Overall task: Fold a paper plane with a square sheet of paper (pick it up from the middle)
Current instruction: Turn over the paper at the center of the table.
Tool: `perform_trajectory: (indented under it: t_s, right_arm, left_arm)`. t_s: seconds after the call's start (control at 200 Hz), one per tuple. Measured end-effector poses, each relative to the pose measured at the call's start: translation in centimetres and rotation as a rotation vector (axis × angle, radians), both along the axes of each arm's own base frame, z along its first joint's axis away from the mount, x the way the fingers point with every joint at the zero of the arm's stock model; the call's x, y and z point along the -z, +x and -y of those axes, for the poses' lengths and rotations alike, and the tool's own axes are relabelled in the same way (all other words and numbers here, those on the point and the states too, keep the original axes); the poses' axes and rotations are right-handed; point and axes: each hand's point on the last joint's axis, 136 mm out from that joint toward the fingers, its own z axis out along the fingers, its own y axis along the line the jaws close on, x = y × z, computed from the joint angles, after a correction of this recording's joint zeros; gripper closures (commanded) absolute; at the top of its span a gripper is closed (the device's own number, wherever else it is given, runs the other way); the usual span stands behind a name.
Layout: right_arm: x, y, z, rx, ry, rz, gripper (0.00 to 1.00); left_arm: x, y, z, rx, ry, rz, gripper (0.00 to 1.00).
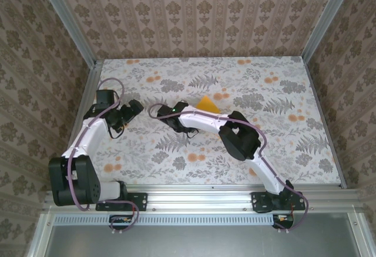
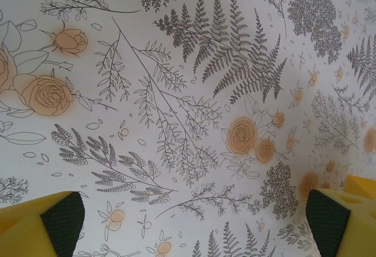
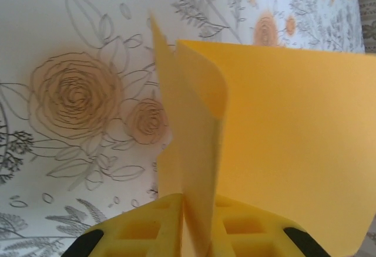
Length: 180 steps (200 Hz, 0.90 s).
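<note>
Floral counter (image 1: 176,75) lay beneath both arms. Right jaws pinched the square sheet of paper (image 3: 282,134), which stood folded and upright between them. Left jaws stood wide apart over the counter, well left of the sheet.

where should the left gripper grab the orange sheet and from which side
Probably the broad flap of the square sheet of paper beside the upright fold, near its free edge, coming edge-on from the side away from the right gripper. That gripper pinches the middle into the fold; the flap spreads smooth and free, and the left gripper stands open.
</note>
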Motion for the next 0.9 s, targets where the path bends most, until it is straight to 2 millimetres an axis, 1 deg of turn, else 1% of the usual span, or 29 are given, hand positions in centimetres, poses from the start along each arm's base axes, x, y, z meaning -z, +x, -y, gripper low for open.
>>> perform_trajectory:
  t_s: [0.145,0.315,0.41,0.47,0.565,0.605,0.66,0.73,0.8,0.9]
  right_arm:
    - [2.1,-1.3,-1.1,-0.008,0.001,-0.047,0.80]
    - [3.2,-3.3,-3.0,-0.016,0.073,-0.108,0.76]
    - [3.8,-4.0,-3.8,-0.011,0.119,-0.148,0.75]
    - [3.9,-4.0,-3.9,-0.003,0.138,-0.160,0.71]
    - [3.7,-4.0,-4.3,0.013,0.185,-0.187,0.62]
    - [3.5,-4.1,-4.6,0.019,0.225,-0.205,0.59]
    - [3.0,-4.5,-5.7,0.018,0.307,-0.235,0.55]
    - [1.6,-5.3,-7.3,-0.005,0.425,-0.272,0.53]
    - [-0.8,-6.4,-8.7,-0.041,0.551,-0.305,0.52]
    - [-4.6,-7.7,-9.9,-0.086,0.715,-0.324,0.52]
  left_arm:
    - [0.0,0.0,0.0,0.000,0.000,0.000,0.00]
    - [0.0,0.0,0.0,0.000,0.000,0.000,0.00]
    - [0.0,0.0,0.0,0.000,0.000,0.000,0.00]
    - [0.0,0.0,0.0,0.000,0.000,0.000,0.00]
    - [0.0,0.0,0.0,0.000,0.000,0.000,0.00]
    - [0.0,0.0,0.0,0.000,0.000,0.000,0.00]
    - [0.0,0.0,0.0,0.000,0.000,0.000,0.00]
    - [0.1,0.0,0.0,0.000,-0.001,-0.002,0.00]
    - [0.2,-0.2,0.1,0.001,-0.003,-0.006,0.00]
    - [0.6,-0.5,0.1,0.004,-0.007,-0.017,0.00]
